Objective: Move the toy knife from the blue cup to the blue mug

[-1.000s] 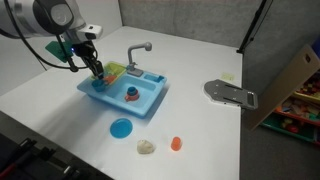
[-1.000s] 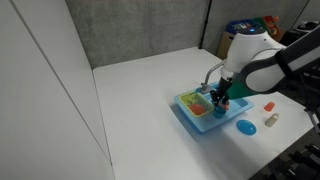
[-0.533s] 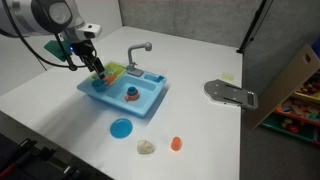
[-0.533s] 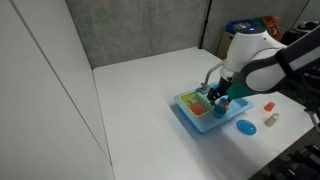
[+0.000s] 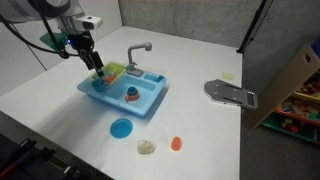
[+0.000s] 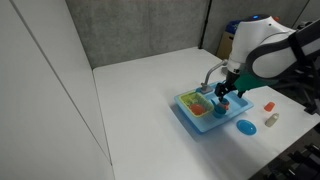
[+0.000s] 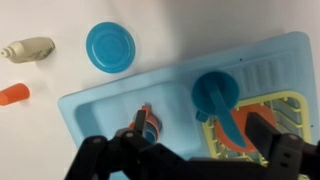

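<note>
the pincer [image 7: 195, 145] hangs released and empty above the sink [image 7: 105, 98], probably for clearance; blue mug [image 7: 214, 92] just ahead, blue cup [image 7: 143, 124] by one finger.

White table [image 5: 205, 55] with toy sink [image 5: 112, 104], blue disc [image 5: 121, 128]

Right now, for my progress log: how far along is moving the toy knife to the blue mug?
Done: the knife stands in the blue mug. In hand: the gripper hangs above the rack end of the sink, jaws open. Left: the blue mug shows the knife, so no drop remains.
</note>
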Robot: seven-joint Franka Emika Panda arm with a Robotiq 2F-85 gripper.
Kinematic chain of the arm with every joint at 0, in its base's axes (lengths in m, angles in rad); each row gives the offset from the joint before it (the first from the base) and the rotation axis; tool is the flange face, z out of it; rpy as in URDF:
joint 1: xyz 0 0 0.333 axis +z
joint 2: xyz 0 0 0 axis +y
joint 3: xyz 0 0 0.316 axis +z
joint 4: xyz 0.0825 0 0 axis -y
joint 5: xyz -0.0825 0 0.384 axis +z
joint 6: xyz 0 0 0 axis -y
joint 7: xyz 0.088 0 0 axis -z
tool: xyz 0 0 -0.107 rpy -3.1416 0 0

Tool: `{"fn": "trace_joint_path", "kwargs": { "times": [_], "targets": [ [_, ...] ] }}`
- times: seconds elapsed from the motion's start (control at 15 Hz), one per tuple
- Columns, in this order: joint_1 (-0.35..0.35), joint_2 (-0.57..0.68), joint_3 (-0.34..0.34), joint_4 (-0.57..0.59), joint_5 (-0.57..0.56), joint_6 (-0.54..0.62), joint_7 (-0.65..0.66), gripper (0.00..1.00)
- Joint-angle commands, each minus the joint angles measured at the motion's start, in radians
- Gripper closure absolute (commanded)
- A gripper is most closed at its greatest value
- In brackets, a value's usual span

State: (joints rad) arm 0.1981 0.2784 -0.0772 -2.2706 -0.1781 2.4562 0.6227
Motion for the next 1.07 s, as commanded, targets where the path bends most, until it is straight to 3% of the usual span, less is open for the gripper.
{"fn": "trace_joint_path", "kwargs": {
  "times": [0.0, 0.47, 1.0],
  "targets": [
    [-0.038, -0.06, 0.007, 0.023, 0.009, -0.11, -0.032, 0.0],
    [-0.11, -0.165, 0.014, 0.077, 0.031, -0.244, -0.101, 0.0],
    [-0.159, -0.307, 0.031, 0.147, 0.108, -0.439, -0.296, 0.0]
  ]
}}
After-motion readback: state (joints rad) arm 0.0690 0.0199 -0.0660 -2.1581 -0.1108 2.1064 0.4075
